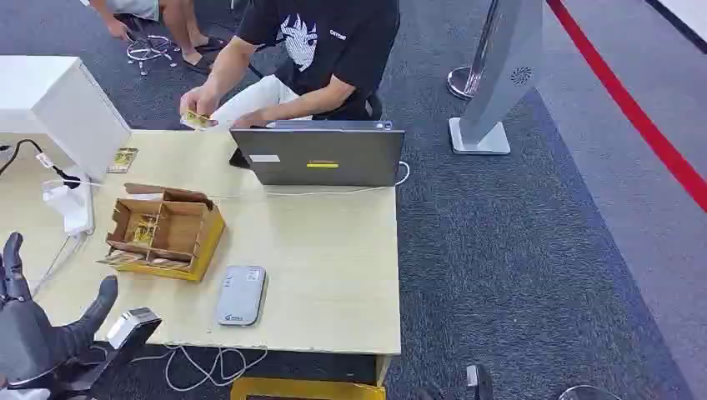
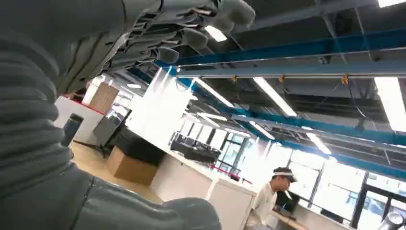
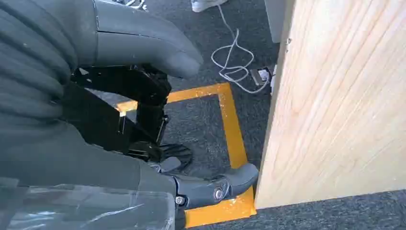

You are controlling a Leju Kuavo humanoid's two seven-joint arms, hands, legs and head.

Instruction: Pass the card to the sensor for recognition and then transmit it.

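A brown cardboard box [image 1: 164, 230] on the wooden table [image 1: 325, 258] holds yellow cards [image 1: 143, 229], and more cards lie at its near-left corner. A flat grey-white sensor [image 1: 241, 294] lies near the table's front edge. My left hand [image 1: 33, 327] is raised at the table's near-left corner, fingers spread and holding nothing; its fingers [image 2: 191, 28] point up at the ceiling. My right hand [image 3: 119, 96] hangs low beside the table's wooden side panel [image 3: 335, 105], holding nothing. Across the table a seated person holds a card [image 1: 197, 121].
A grey laptop [image 1: 321, 156] stands at the far edge with a white cable. A small scanner [image 1: 132, 325] sits beside my left hand. A white cabinet [image 1: 71, 100], a lone card [image 1: 123, 158] and a white plug block [image 1: 71, 204] occupy the left. Yellow floor tape [image 3: 230, 124] marks the carpet.
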